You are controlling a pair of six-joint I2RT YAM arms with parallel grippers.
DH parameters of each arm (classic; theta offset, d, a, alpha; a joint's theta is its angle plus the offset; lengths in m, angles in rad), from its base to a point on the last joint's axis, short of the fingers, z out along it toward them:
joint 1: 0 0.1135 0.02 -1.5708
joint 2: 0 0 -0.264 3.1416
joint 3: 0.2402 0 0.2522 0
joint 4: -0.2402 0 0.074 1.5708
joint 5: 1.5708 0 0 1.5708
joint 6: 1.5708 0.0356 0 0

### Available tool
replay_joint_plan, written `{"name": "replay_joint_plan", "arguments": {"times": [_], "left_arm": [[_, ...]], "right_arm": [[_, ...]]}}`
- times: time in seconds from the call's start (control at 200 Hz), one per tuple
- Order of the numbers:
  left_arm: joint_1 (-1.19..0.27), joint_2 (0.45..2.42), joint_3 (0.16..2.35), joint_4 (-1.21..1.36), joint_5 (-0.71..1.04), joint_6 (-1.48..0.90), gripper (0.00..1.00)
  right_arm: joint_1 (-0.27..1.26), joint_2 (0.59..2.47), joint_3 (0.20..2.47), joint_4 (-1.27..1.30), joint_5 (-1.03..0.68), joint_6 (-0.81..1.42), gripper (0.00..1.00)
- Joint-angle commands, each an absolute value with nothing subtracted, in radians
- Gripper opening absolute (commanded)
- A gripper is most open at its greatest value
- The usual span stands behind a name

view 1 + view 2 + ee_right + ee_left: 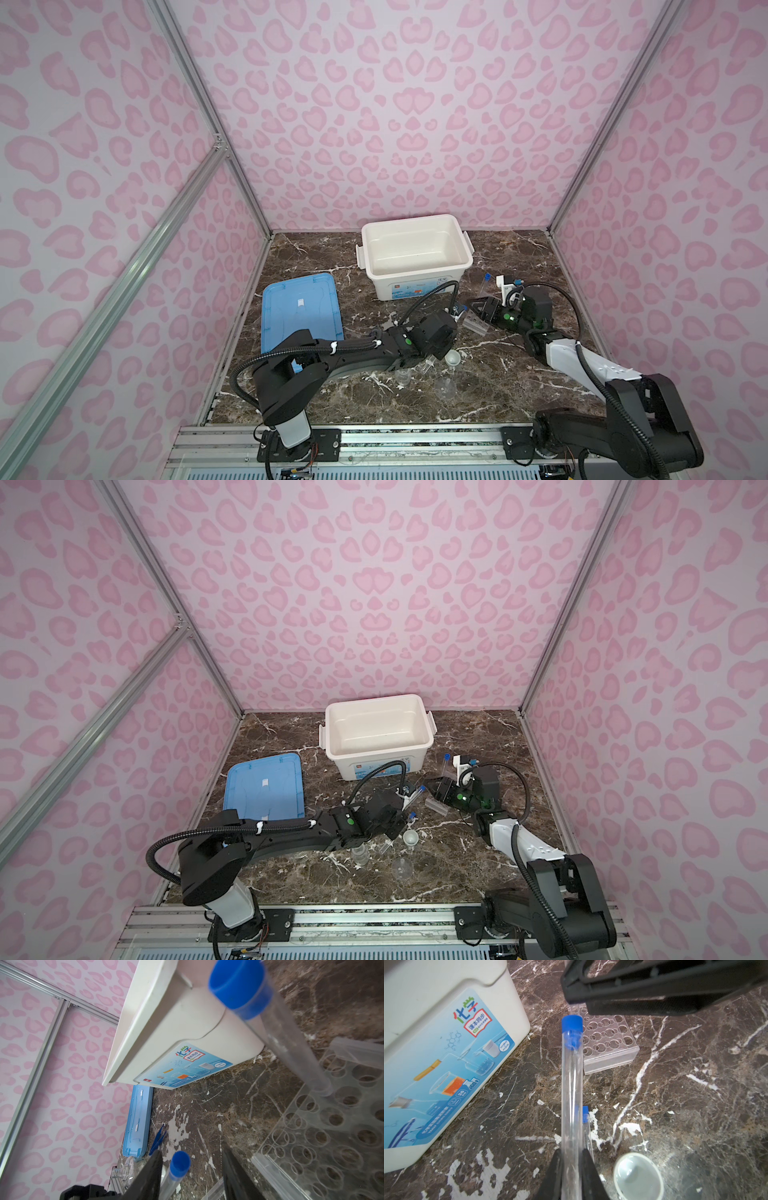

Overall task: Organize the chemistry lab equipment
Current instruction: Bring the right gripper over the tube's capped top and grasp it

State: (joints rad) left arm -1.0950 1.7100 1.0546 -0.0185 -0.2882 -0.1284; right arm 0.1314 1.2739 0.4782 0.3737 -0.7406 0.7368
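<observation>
At lower centre, left jaws pinch the test tube [571,1084]; right jaws gape around its cap. Light, slick, likely fragile: hold mid-shaft

Clear blue-capped tube [571,1088] near holed rack [609,1043]

left gripper [572,1153] — fingers [554,1167] pinched tight | right gripper [192,1152] — fingers [149,1172] apart

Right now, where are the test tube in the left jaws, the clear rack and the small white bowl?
test tube [571,1088]: left wrist view, middle of its clear body.
clear rack [610,1043]: left wrist view, its holed top plate.
white bowl [636,1154]: left wrist view, its rim.
</observation>
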Motion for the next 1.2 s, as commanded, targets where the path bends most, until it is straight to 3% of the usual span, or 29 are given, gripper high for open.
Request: {"name": "replay_joint_plan", "arguments": {"times": [0.0,1.195], "left_arm": [[-1.097,1.695,1.049,0.034,-0.297,-0.108,0.11],[-1.100,1.709,1.052,0.040,-0.320,-0.099,0.11]], "right_arm": [[0.138,1.287,0.484,0.419,-0.778,0.761,0.48],[0.184,1.302,0.480,0.453,-0.802,0.767,0.18]]}}
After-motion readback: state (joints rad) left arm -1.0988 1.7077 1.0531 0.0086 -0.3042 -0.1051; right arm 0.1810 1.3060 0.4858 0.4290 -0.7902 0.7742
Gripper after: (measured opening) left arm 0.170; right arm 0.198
